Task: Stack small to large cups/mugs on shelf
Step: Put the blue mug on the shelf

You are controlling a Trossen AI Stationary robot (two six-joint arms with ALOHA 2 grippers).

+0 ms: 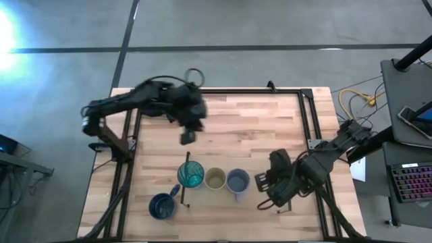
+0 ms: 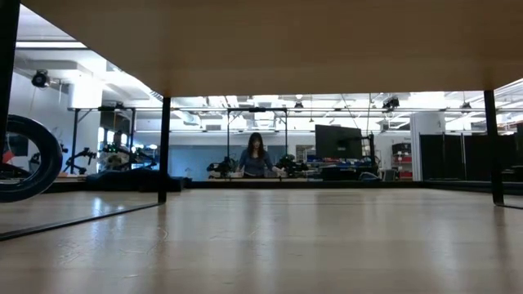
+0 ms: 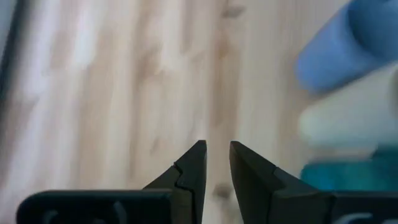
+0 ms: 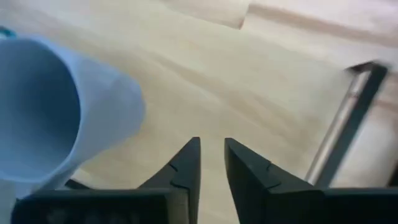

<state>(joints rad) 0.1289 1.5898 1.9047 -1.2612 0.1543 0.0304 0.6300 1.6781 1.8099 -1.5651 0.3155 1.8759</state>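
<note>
- Teal tumbler [image 1: 190, 175], olive-tan cup [image 1: 215, 179], lavender mug [image 1: 237, 180] in row on shelf [image 1: 243, 128].
- Right gripper [image 1: 262, 183] just beside lavender mug, fingers slightly parted, empty.
- Left gripper [image 1: 187, 137] above shelf, fingers slightly parted, empty.

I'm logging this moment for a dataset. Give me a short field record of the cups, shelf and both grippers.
row on shelf: teal tumbler, olive-tan cup, lavender-grey mug
off the row: dark blue mug, beside the tumbler
shelf: light-wood board, black rails
left gripper: above the board, empty, fingers slightly apart
right gripper: beside the lavender-grey mug, empty, fingers slightly apart
</note>
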